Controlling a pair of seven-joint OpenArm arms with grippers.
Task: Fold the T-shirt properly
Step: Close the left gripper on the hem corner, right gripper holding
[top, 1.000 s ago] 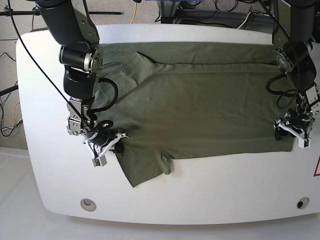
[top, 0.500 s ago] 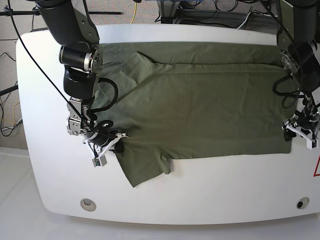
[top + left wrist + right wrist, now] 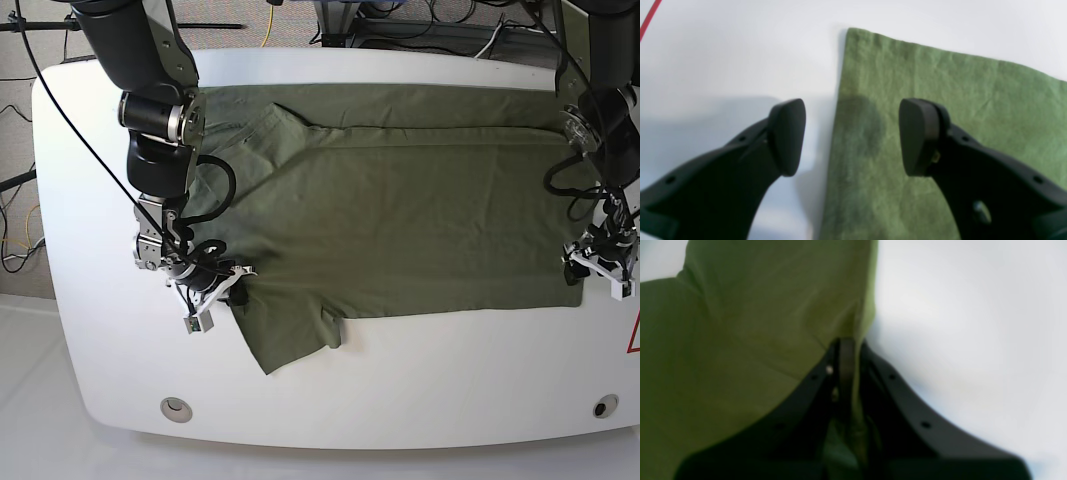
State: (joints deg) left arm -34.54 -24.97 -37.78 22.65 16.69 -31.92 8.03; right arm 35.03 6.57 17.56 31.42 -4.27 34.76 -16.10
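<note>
The olive-green T-shirt (image 3: 400, 220) lies spread flat across the white table (image 3: 450, 380), with one sleeve pointing at the near edge. On the base view's left, my right gripper (image 3: 218, 290) is shut on the cloth beside that sleeve. The right wrist view shows its jaws (image 3: 846, 353) closed on a fold of the T-shirt (image 3: 756, 323). My left gripper (image 3: 600, 262) hangs open at the shirt's right hem corner. In the left wrist view, one of its fingers (image 3: 788, 136) is over bare table and the other over the T-shirt (image 3: 940, 86). The hem edge runs between them.
A red line (image 3: 650, 16) marks the table near the left gripper, and it also shows at the right edge as a red mark (image 3: 633, 335). Two round holes (image 3: 177, 407) (image 3: 600, 407) sit near the front edge. Cables lie beyond the far edge.
My left gripper has shifted a little to the right, from over the shirt's corner to straddling its hem edge. The right gripper and the shirt have stayed put.
</note>
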